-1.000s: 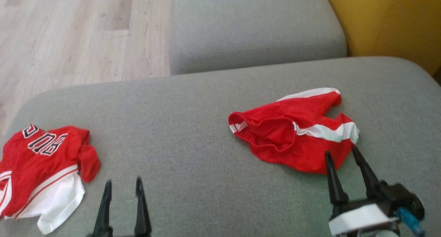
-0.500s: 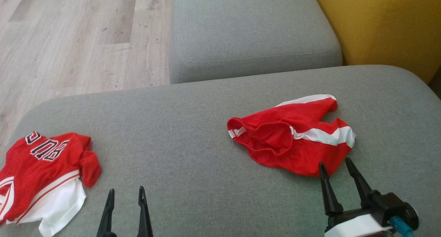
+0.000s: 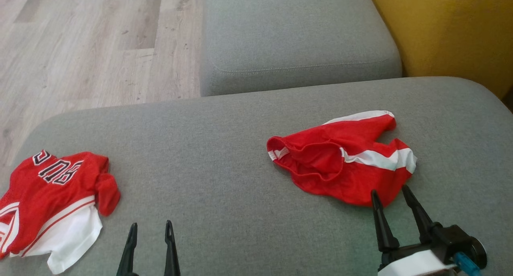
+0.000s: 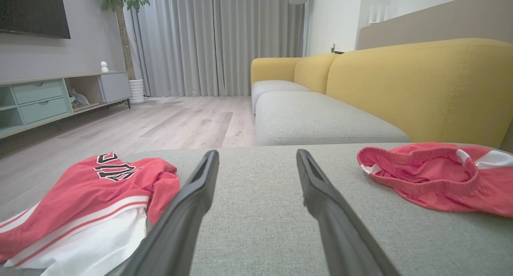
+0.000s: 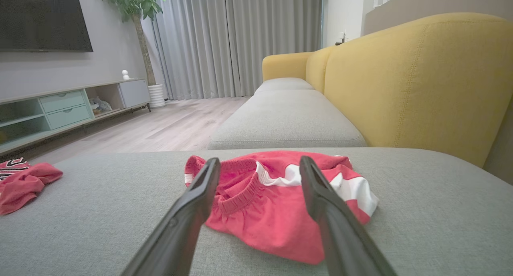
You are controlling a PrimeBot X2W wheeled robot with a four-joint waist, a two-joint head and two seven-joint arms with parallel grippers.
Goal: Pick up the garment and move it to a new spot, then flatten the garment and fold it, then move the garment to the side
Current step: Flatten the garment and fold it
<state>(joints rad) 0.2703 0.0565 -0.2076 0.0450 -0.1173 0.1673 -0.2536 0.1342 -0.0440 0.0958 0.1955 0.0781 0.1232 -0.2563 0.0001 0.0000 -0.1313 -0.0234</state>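
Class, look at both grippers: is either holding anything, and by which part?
Nothing is held. The left gripper is open over the cushion; the right gripper is open near the red shorts.

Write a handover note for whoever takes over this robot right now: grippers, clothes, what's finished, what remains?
Left gripper: open, empty, above the bare grey fabric cushion.
Right gripper: open, empty, fingertips at the near edge of the crumpled red shorts with white stripes, not gripping.
A red-and-white lettered jersey lies rumpled at the cushion's left end.
Done: nothing apparent on the shorts.
Left: pick them up, move, flatten, fold, set aside.
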